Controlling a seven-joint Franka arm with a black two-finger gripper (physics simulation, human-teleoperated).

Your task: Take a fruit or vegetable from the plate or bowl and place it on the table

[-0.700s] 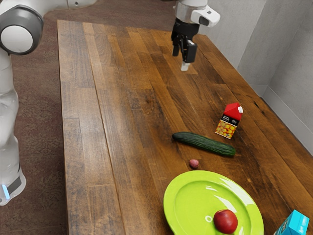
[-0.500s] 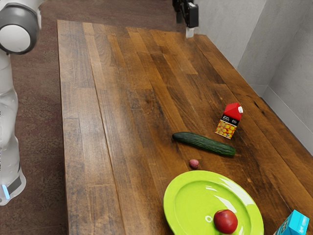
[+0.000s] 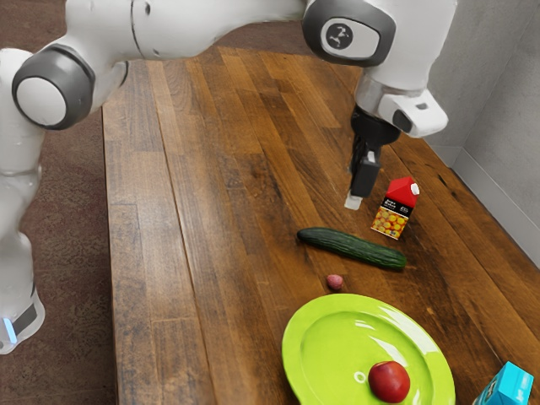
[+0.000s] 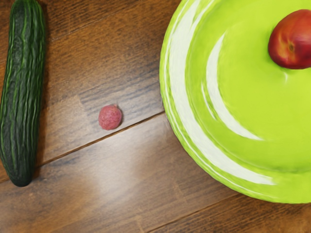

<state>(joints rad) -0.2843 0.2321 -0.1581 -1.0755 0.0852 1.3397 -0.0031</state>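
Your black jaws, whether spread or closed I can't tell, are hovering above the brown wooden bench [image 3: 228,211], while the round red fruit [image 3: 389,382] is lying on the glossy green plate [image 3: 297,342], risking a roll if you're pinching off-centre.

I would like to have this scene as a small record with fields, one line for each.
plate: light green
on plate: one red fruit
on table: cucumber, small pink round item, red-topped carton, blue carton
claw: raised above the table, away from the fruit
task state: red fruit not yet on table
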